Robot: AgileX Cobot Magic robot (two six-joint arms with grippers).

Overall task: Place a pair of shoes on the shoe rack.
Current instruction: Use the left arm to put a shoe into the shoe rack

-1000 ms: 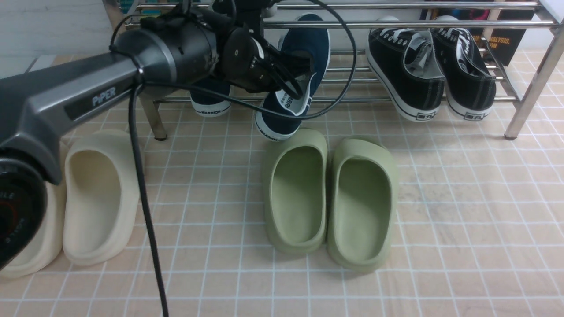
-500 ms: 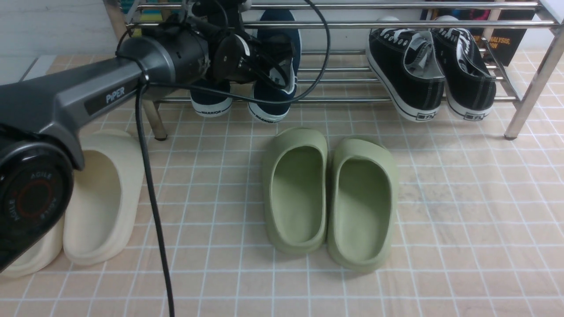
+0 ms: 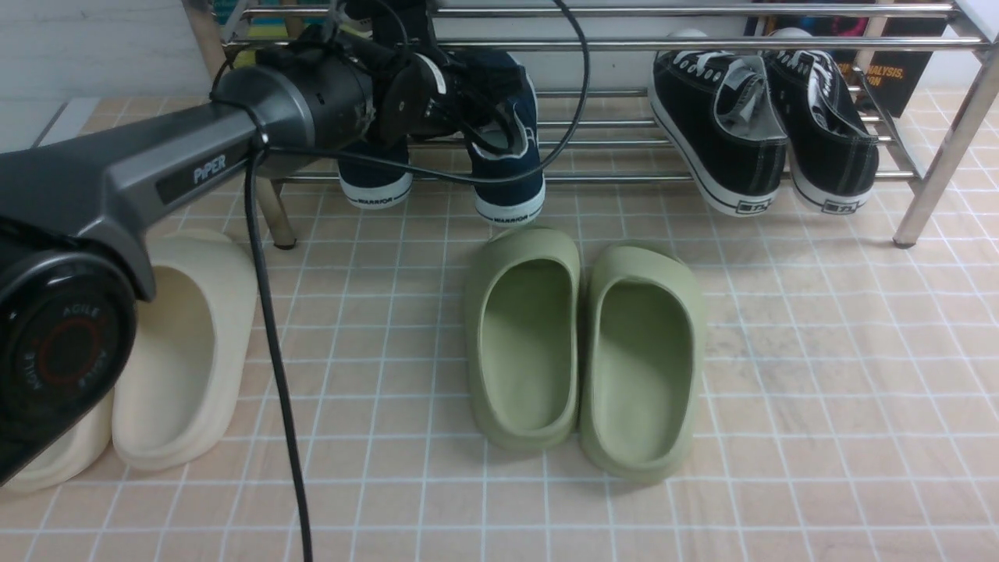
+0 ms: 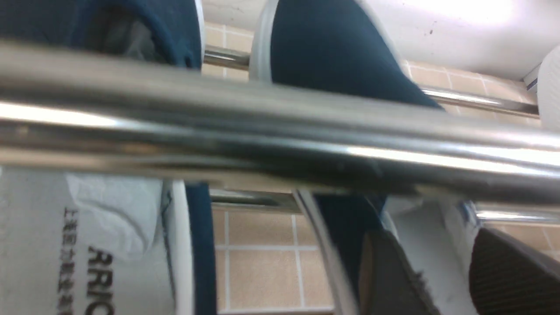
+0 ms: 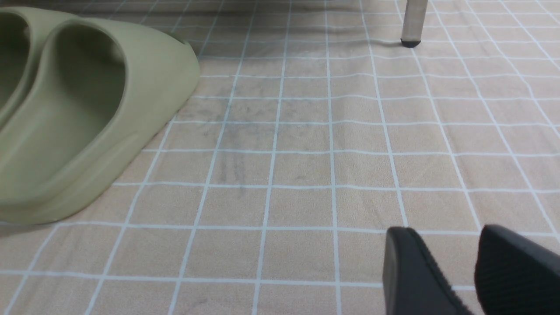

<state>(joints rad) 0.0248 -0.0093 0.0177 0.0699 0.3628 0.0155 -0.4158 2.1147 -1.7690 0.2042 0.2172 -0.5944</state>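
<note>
Front view, counts: two navy shoes [image 3: 507, 172], two black sneakers [image 3: 726, 133], two green clogs [image 3: 524, 336], two cream clogs [image 3: 183, 343], one shoe rack [image 3: 702, 178].
Navy shoes: both on the rack's lower tubes; one heel at the left gripper [image 4: 442, 262], its mate just beside the fingers.
Left fingers: apart, clamping nothing.
Right gripper [image 5: 457, 267]: fingers apart over tiled floor [image 5: 306, 153].
In the way: black cable [image 3: 269, 351] loops before the fingers; a rack tube crosses the left wrist view.
Materials: canvas, white rubber soles, smooth foam, shiny steel.
</note>
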